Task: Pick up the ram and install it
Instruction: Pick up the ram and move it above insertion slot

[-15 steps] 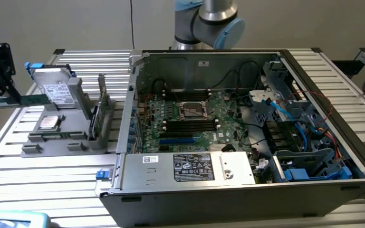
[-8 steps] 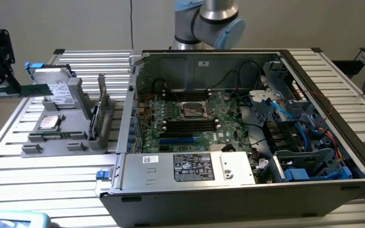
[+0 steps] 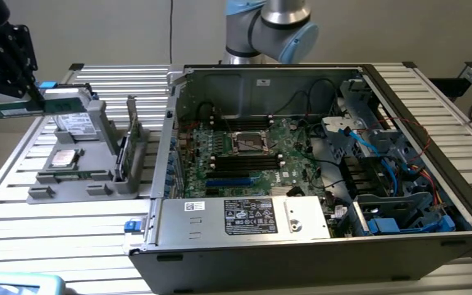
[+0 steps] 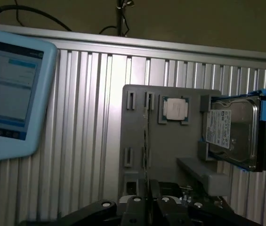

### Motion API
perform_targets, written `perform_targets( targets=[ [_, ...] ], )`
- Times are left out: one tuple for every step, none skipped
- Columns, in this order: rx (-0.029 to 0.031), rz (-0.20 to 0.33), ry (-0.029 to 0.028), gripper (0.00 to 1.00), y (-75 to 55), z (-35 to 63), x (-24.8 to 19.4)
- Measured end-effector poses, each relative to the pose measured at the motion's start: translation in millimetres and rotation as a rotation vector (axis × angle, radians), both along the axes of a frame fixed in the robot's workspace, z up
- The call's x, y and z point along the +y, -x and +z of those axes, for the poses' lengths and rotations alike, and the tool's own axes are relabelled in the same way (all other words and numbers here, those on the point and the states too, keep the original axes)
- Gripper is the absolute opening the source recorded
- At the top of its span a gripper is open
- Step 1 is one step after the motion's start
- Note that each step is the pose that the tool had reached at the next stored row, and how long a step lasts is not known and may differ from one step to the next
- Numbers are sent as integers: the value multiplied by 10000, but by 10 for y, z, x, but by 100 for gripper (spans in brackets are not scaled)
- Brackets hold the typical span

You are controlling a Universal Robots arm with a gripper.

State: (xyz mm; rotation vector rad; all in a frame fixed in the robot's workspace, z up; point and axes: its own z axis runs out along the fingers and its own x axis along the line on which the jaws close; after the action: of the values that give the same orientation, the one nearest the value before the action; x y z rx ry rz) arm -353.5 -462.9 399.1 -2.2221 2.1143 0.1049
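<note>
The ram (image 3: 32, 106), a thin green stick, hangs in the air at the exterior view's far left, above the grey holder tray (image 3: 96, 184). My gripper (image 3: 32, 93) is shut on its upper edge, and the stick juts out to both sides. In the wrist view the ram (image 4: 146, 141) appears edge-on as a thin line rising from between my fingers (image 4: 135, 207), with the holder tray (image 4: 170, 150) behind it. The open computer case (image 3: 432, 178) lies to the exterior view's right, its motherboard (image 3: 289, 144) facing up with black slot strips (image 3: 244, 163) near the processor socket.
The holder tray carries a grey metal drive (image 3: 74, 123) (image 4: 234, 132) and a processor chip (image 3: 62, 158) (image 4: 174, 109). A blue-framed tablet (image 4: 10, 89) (image 3: 7, 284) lies on the slatted table (image 3: 72, 233). Cables and drive cages fill the case's right side (image 3: 383, 160).
</note>
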Motion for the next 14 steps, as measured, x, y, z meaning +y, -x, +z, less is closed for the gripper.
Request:
perform_targets(
  targets=[
    [2,0,-52,15,-37,18,-2],
    [2,-1,-107,15,-71,34,-3],
    [3,-1,-166,15,-105,49,-5],
    [2,-1,-227,15,-137,63,-7],
    [4,-1,-289,15,-169,78,-9],
    [5,0,-353,15,-196,90,-13],
    [7,0,-416,15,-218,102,-16],
    [15,0,-474,15,-238,116,-19],
    [30,-1,-521,15,-254,133,-23],
    [51,-2,-566,15,-270,148,-29],
    [68,-2,-603,15,-285,153,-37],
    [93,-3,-617,15,-304,153,-50],
    [112,-3,-617,15,-334,154,-62],
    [125,-3,-615,15,-368,155,-71]
  ],
)
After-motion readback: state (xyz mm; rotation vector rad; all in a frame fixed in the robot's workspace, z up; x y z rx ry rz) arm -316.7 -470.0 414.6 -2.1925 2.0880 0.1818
